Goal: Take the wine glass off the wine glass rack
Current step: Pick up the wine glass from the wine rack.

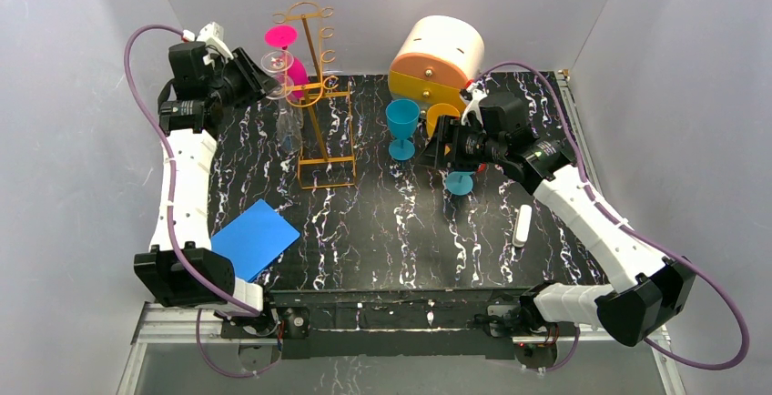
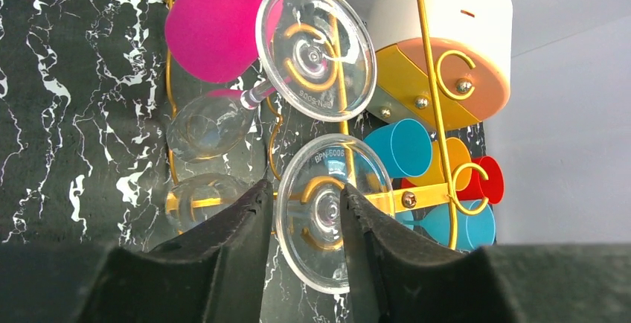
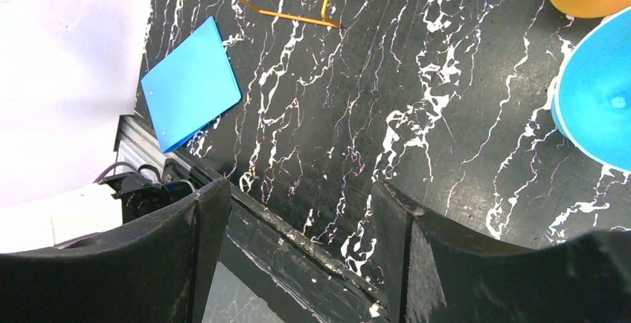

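– Wine glass [image 2: 321, 222], clear: where is it, and which way up?
– On the wine glass rack [image 1: 314, 95], rear left of the table [image 1: 410, 231]. It hangs inverted: foot uppermost, bowl toward the table, long axis upright. The foot sits between the fingers [image 2: 238, 241] of the left gripper [image 2: 305, 189], which are part-closed. Whether they press it cannot be told.
– Clearance?
– Tight. Second clear glass [image 2: 316, 48] just beside it, pink glass [image 2: 212, 25] next to that, left wall near the arm. Marbled tabletop lies open in front of the rack.
– Counts?
– Clear glasses, two. Pink, one. Blue glasses [image 1: 401, 126] on the table, two. Blue folder [image 1: 255, 236], one. Drawer box [image 1: 437, 54], one. Right gripper [image 3: 298, 189]: spread wide, holding nothing, over the tabletop.
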`<action>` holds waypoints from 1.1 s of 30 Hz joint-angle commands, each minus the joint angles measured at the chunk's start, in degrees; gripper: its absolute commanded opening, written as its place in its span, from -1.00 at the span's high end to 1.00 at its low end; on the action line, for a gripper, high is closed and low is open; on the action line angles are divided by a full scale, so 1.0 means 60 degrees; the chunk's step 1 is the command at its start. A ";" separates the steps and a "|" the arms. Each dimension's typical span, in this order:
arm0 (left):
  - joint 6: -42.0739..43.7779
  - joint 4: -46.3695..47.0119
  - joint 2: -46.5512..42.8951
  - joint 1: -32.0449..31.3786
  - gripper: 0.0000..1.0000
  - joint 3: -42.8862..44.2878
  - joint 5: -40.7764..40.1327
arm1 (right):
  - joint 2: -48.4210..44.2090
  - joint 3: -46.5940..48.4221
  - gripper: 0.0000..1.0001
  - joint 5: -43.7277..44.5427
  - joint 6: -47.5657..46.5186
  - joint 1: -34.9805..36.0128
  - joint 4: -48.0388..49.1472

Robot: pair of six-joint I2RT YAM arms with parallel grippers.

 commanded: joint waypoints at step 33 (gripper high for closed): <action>-0.1061 0.0759 -0.0830 0.0043 1.00 -0.0281 -0.0023 | 0.0054 0.0125 -0.56 -0.0090 0.0169 0.0002 0.0141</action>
